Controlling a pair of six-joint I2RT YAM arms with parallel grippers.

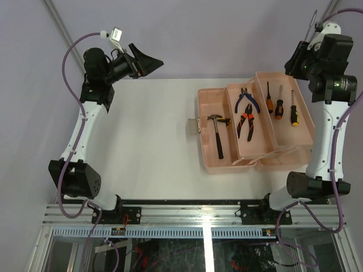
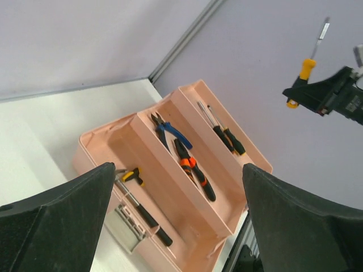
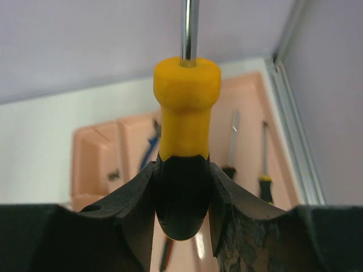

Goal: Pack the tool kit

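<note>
The pink toolbox (image 1: 207, 156) sits open on the right of the white tabletop (image 1: 153, 130), with a hammer (image 1: 217, 136) in its left bay, two pliers (image 1: 246, 113) in the middle tray and three screwdrivers (image 1: 279, 105) on the right. The right end effector (image 3: 184, 170) is clamped on a yellow-and-black screwdriver (image 3: 187, 90), shaft up, near the box's far right corner. The overhead view hides most of it behind the wrist, the left wrist view shows it plainly, and in the right wrist view its handle blocks part of the box. The left end effector (image 2: 178, 170) hangs wide apart and empty, well left of the box.
</note>
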